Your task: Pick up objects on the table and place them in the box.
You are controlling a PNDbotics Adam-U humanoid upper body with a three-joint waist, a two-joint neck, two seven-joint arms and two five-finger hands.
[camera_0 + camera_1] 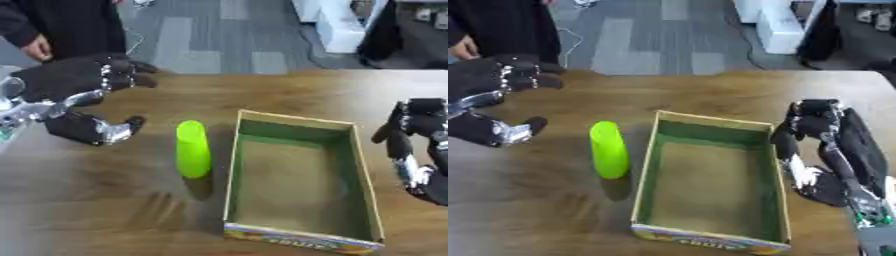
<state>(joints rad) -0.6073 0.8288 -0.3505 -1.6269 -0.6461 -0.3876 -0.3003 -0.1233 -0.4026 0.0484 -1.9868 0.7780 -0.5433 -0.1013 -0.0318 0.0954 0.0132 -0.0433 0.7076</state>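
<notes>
The left hand (pixel 74 95) is wide open above the wooden table (pixel 289 92), holding nothing; its fingers (pixel 131 72) and thumb (pixel 118 129) point toward the green cylinder (pixel 193 148), which stands just beyond the thumb tip, apart from it. The cylinder is just beside the left wall of the empty box (pixel 302 180). The right hand (pixel 829 150) hovers by the box's right wall, fingers slightly bent and holding nothing.

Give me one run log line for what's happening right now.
left robot hand: open, beside green cylinder | cylinder: upright on table | box: empty | right robot hand: idle by box
</notes>
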